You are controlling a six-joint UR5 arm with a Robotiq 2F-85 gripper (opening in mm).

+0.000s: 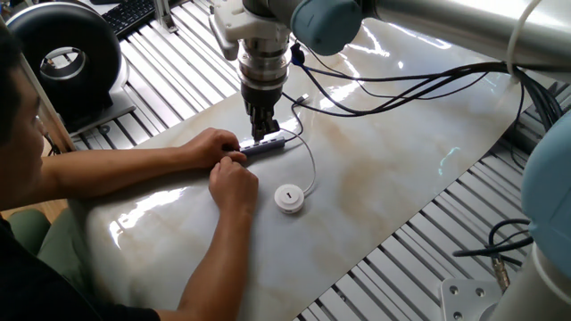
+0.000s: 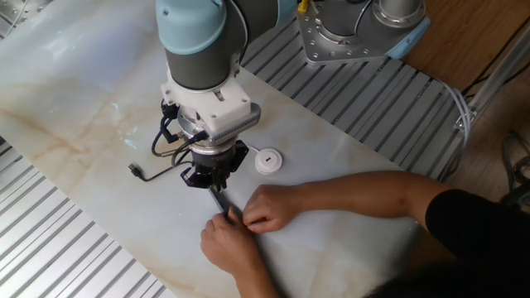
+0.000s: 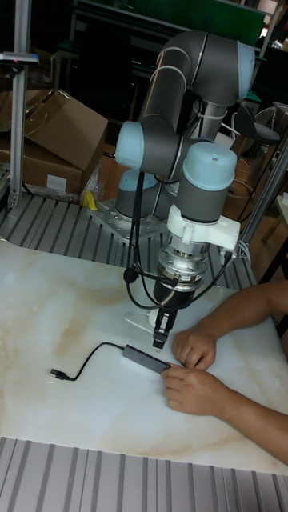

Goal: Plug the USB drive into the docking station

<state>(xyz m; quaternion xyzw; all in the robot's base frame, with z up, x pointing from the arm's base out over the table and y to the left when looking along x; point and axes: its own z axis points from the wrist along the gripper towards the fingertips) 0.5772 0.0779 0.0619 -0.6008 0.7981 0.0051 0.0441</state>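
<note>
In one fixed view the gripper (image 1: pixel 262 132) points down, fingers closed on the thin white cable's plug, just above the docking station (image 1: pixel 265 144) on the surface (image 1: pixel 401 160). Past it lies the station's own USB plug (image 1: pixel 289 198). The tall fixed view shows a person's hands (image 3: pixel 192 368) pinning the station's end.

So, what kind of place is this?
Probably a robotics lab or workshop: a robot arm on a slatted metal bench, cardboard boxes behind, and a person's hands steadying the docking station.

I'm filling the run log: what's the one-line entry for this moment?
stage: plug insertion | hand: shut on white plug, at docking station | person's hands: holding the station's end | station's USB plug: on table
</note>
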